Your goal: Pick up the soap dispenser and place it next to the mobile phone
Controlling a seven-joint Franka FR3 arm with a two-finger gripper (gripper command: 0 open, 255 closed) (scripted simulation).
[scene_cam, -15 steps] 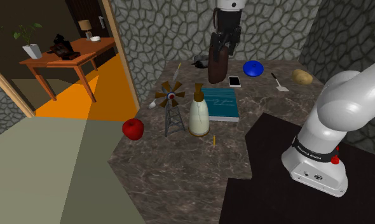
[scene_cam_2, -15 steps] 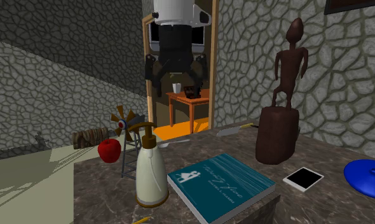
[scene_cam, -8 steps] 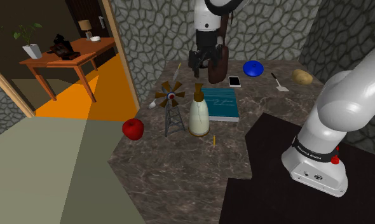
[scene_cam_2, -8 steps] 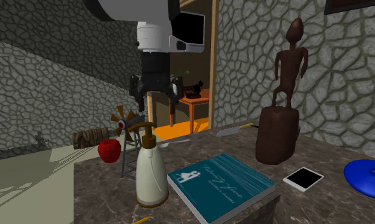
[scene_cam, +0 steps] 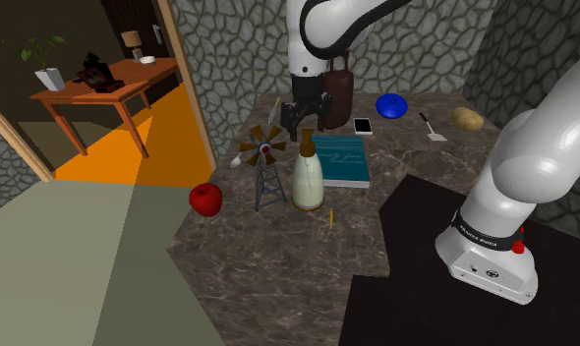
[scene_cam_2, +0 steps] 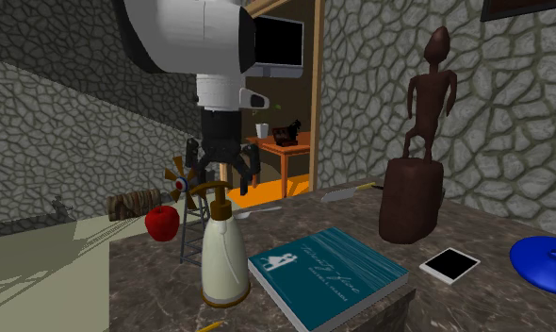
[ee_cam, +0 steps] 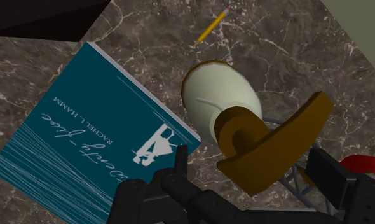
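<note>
The soap dispenser (scene_cam: 308,178) (scene_cam_2: 224,256) (ee_cam: 220,93) has a cream body and a brown pump. It stands upright on the marble top between a small windmill model and a teal book. My gripper (scene_cam: 306,126) (scene_cam_2: 220,175) (ee_cam: 250,163) hangs open just above the pump head. The fingers (ee_cam: 178,159) stand apart on either side of the pump and do not touch it. The mobile phone (scene_cam: 363,126) (scene_cam_2: 449,265), white-edged with a black screen, lies flat beyond the book, beside the dark statue.
Right of the dispenser lies the teal book (scene_cam: 342,160) (scene_cam_2: 325,274) (ee_cam: 84,146). The windmill model (scene_cam: 266,167) and a red apple (scene_cam: 205,200) are to its left. The dark statue (scene_cam: 339,93) (scene_cam_2: 417,179), a blue lid (scene_cam: 391,104) and a pencil (scene_cam: 329,219) are also on the top.
The gripper has come down and toward the shoulder view's left, from in front of the statue to just over the dispenser's pump. Its fingers stay apart.
</note>
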